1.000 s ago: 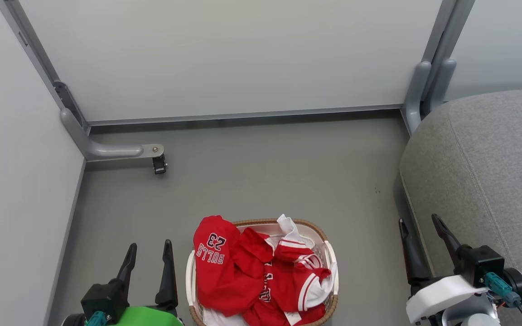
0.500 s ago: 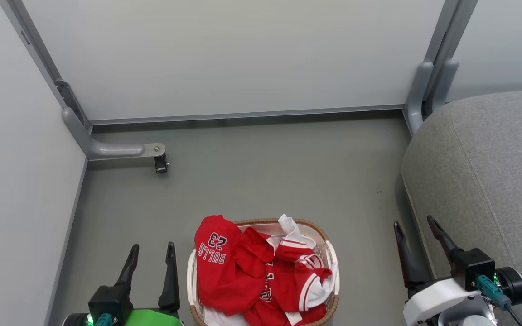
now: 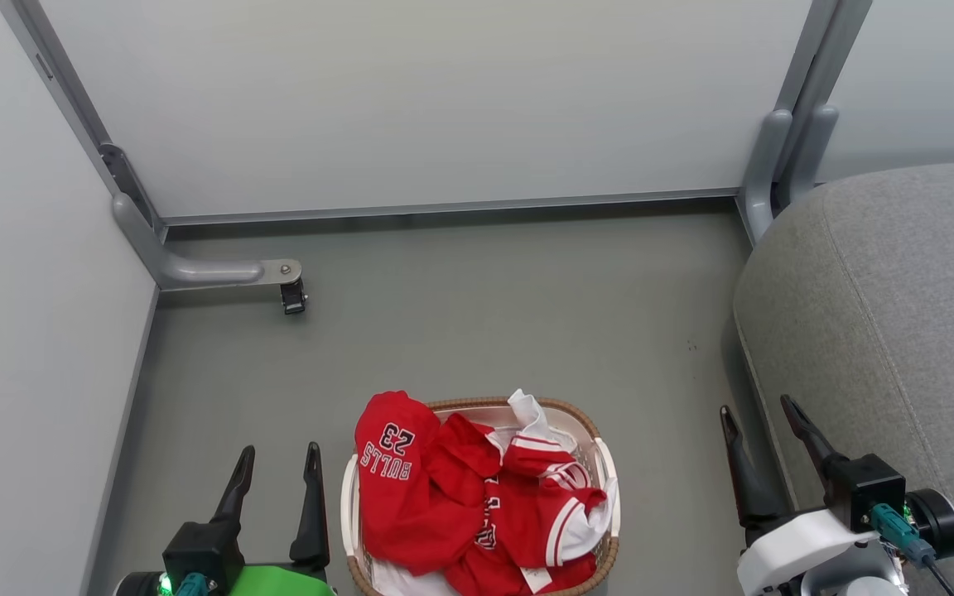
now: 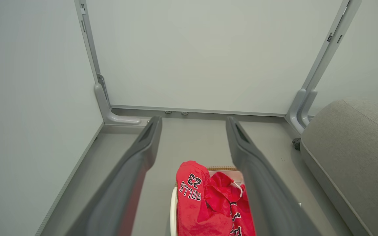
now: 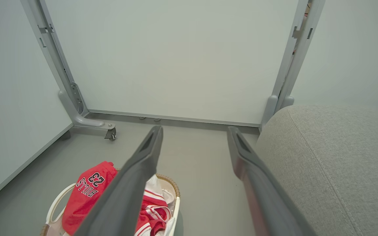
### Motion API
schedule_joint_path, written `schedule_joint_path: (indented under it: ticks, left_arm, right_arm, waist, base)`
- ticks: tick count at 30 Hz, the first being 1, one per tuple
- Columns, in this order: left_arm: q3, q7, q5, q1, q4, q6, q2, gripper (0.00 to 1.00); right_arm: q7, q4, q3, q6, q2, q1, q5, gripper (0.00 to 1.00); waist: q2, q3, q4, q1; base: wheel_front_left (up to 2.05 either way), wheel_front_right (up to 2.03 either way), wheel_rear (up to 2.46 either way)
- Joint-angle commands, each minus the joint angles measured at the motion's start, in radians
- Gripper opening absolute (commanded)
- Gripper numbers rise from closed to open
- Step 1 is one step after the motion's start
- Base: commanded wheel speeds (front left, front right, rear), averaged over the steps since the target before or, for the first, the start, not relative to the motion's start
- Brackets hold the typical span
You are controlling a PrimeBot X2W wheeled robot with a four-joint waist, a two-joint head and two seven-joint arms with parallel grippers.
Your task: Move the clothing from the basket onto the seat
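Red jerseys and shorts with white trim, the clothing, are heaped in the white basket with a brown woven rim on the floor; "BULLS 23" faces up on the piece at the left. The grey seat fills the right side. My left gripper stands open just left of the basket, holding nothing. My right gripper stands open between the basket and the seat's edge, also holding nothing.
Pale partition walls close off the back and left. A grey frame foot with a small caster juts onto the floor at the back left, and grey posts stand at the back right. Grey floor lies beyond the basket.
The head view has shifted slightly. My right gripper has dropped a little lower and leftward in the view; the left gripper has shifted slightly lower. The clothing and basket lie as before.
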Motion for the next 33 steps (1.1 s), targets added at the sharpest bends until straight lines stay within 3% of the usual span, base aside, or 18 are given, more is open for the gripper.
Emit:
schedule_joint_path:
  ticks: [1,9,17,28,33]
  left_arm:
    - [-0.002,-0.001,0.015,0.002,-0.004,0.000,0.007,1.00]
    - [0.001,-0.001,0.081,-0.070,-0.037,-0.017,0.006,1.00]
    - [-0.035,-0.001,0.146,-0.254,-0.004,-0.058,0.009,1.00]
    - [-0.221,-0.001,0.213,-0.577,0.319,-0.091,0.039,1.00]
    - [-0.333,-0.001,0.163,-0.700,0.492,-0.090,0.054,1.00]
  right_arm:
    - [-0.005,-0.003,-0.001,0.000,-0.006,0.002,0.004,1.00]
    - [-0.005,-0.040,-0.016,0.000,-0.006,-0.034,-0.013,1.00]
    - [-0.005,-0.111,-0.055,0.000,-0.006,-0.144,-0.030,1.00]
    - [-0.005,-0.259,-0.117,0.000,-0.005,-0.345,0.019,1.00]
    - [-0.005,-0.304,-0.120,0.000,-0.004,-0.402,0.053,1.00]
  waist:
    - [0.0000,0.003,-0.001,0.0000]
    - [0.0000,0.082,-0.018,0.0000]
    - [0.0000,0.277,-0.082,0.0000]
    - [0.0000,0.590,-0.210,0.0000]
    - [0.0000,0.696,-0.260,0.0000]
  base:
    - [0.00,0.00,0.00]
    - [0.00,0.00,0.00]
    - [0.00,0.00,0.00]
    - [0.00,0.00,0.00]
    - [0.00,0.00,0.00]
